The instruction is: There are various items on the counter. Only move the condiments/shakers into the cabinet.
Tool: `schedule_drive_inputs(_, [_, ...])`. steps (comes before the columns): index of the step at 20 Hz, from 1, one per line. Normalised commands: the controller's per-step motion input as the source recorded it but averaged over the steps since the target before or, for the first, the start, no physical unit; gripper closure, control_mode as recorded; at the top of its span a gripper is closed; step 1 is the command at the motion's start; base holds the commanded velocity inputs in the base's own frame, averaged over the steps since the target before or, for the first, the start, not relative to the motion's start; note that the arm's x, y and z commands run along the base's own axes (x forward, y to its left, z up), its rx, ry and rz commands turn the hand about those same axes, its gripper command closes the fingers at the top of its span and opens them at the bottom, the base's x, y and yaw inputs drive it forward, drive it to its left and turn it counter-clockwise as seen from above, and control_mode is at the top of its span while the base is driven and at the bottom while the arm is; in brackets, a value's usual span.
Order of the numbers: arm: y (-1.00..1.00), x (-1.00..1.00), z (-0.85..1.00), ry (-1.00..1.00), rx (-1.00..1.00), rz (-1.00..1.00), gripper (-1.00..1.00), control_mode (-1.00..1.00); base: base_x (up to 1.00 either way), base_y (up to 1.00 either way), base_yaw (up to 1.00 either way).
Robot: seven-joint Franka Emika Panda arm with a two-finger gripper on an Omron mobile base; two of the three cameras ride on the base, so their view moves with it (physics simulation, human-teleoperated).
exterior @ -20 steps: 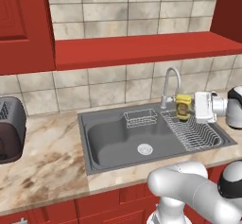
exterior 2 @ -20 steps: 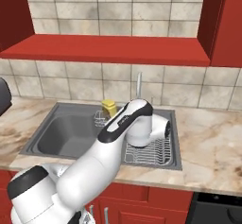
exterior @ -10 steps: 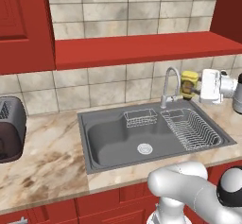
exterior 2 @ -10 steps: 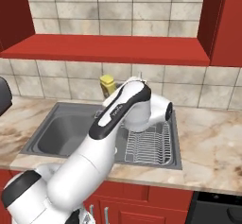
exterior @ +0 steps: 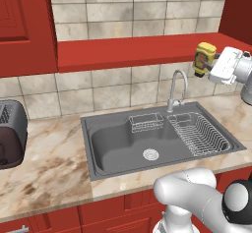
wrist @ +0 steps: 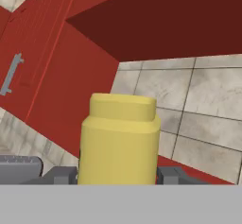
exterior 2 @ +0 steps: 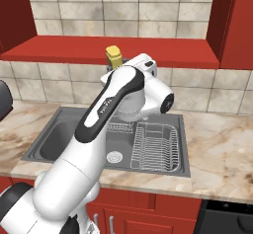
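The fingers [wrist: 119,176] are pinched on either side of the mustard bottle [wrist: 119,140], its yellow cap and shoulders standing straight up between them in the hand view. A second ago that bottle hung low by the tap, just over the dish rack; half a second ago it had cleared the spout; now it rides at the height of the open red shelf [exterior: 128,50], in front of its right part in the left base view [exterior: 204,58]. From the right base view the cap [exterior 2: 113,56] peeks over the arm's wrist, level with the shelf's front lip [exterior 2: 108,59]. So the lift isn't done yet, and what remains, I'd say, is a further rise, a push inward and a set-down.

Edges matter here. The shelf's front lip is no lower than the bottle's base, and the dark red underside of the upper cabinet hangs close overhead in the hand view, so the opening seems low. The tiled back wall [wrist: 203,105] lies well beyond. Below, the tap [exterior: 176,87], sink [exterior: 118,143] and rack [exterior: 199,133] are well apart from the bottle. The marble worktop [exterior: 44,163] sits to either side.
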Motion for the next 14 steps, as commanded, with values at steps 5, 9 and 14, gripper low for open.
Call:
schedule_drive_inputs(5, [0.0, 0.01, 0.97, -0.07, 0.2, -0.17, 1.0, -1.0, 0.0, 0.0, 0.0])
schedule_drive_inputs(9, [0.0, 0.02, 0.15, 0.0, 0.0, -0.01, 1.0, -1.0, 0.0, 0.0, 0.0])
schedule_drive_inputs(14, [0.0, 0.49, 0.0, 0.04, 0.0, -0.04, 1.0, -1.0, 0.0, 0.0, 0.0])
